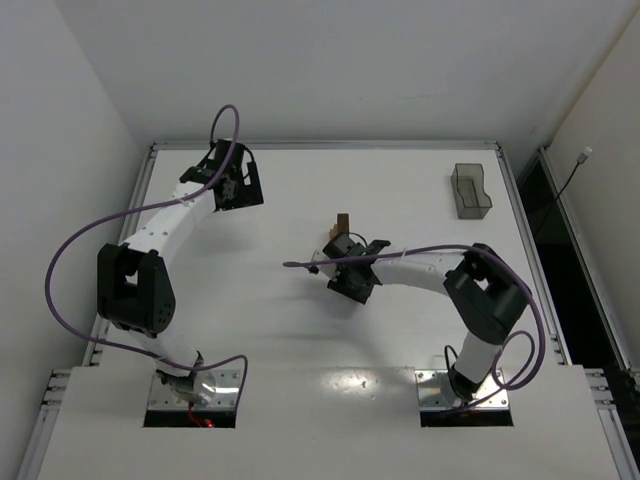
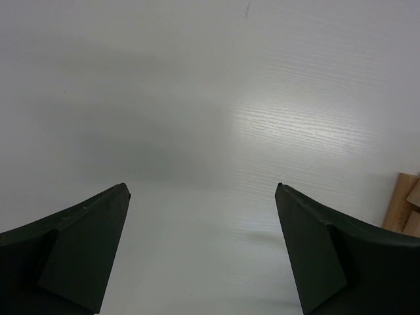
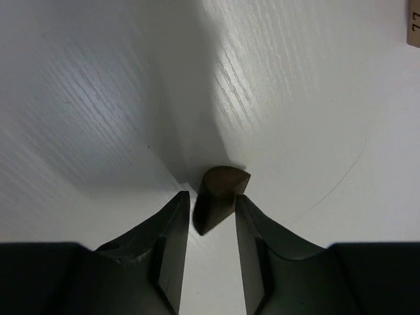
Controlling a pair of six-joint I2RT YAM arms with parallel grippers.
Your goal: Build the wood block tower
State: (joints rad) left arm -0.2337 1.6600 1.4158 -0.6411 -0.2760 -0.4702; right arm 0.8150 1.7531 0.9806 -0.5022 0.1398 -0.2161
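Brown block [image 3: 223, 187] part-hidden by right hand [image 3: 211, 199]

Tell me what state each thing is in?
Left gripper: open, empty.
Right gripper: partly closed, grip unclear.
Dark brown block: sitting between those jaws.
Bin: upright, looks empty.
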